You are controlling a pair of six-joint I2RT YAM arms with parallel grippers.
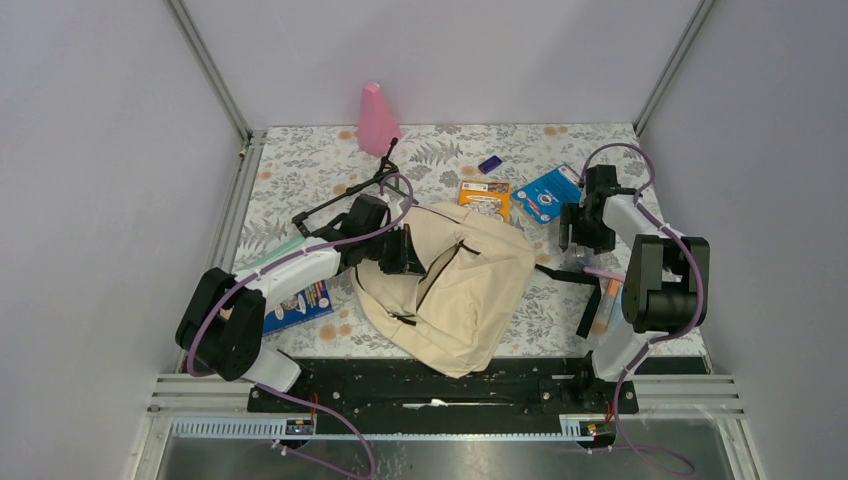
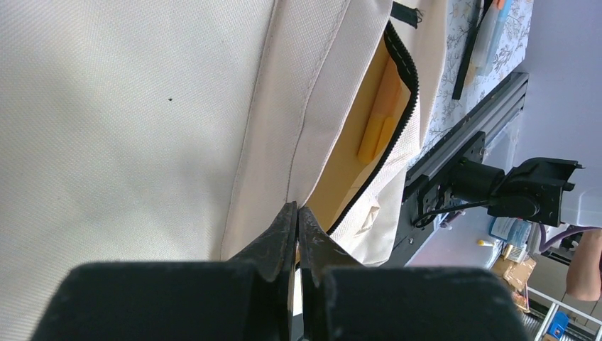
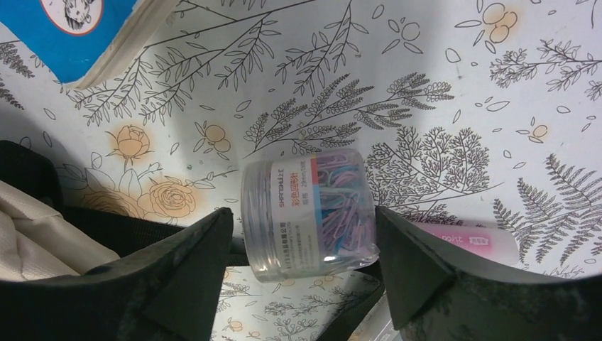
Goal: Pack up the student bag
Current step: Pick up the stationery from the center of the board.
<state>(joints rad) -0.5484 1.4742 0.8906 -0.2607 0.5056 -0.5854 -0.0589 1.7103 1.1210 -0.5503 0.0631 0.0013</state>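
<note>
On the table (image 1: 300, 170), at its centre, the student bag (image 1: 450, 290) lies flat, its near end close to the arm bases. A zipped pocket (image 2: 369, 135) on the bag stands open, showing a yellow lining.

At the edge of the bag's open pocket, the left gripper (image 2: 297, 220) has its jaws pressed together, tips against the fabric beside a seam. Whether fabric is caught between them cannot be told.

To the right of the bag, the right gripper (image 3: 304, 217) is spread wide, one jaw on each side of a clear jar of paper clips (image 3: 312, 185) lying on its side on the table. The jaws are close to the jar walls; contact cannot be confirmed. A pink pack (image 3: 468, 238) lies just right of the jar.

Beyond the bag lie an orange booklet (image 1: 485, 197) and a blue book (image 1: 547, 193), with a small purple item (image 1: 490, 164) farther back. A pink bottle (image 1: 377, 120) stands at the far edge. Another book (image 1: 300, 305) lies under the left arm.
</note>
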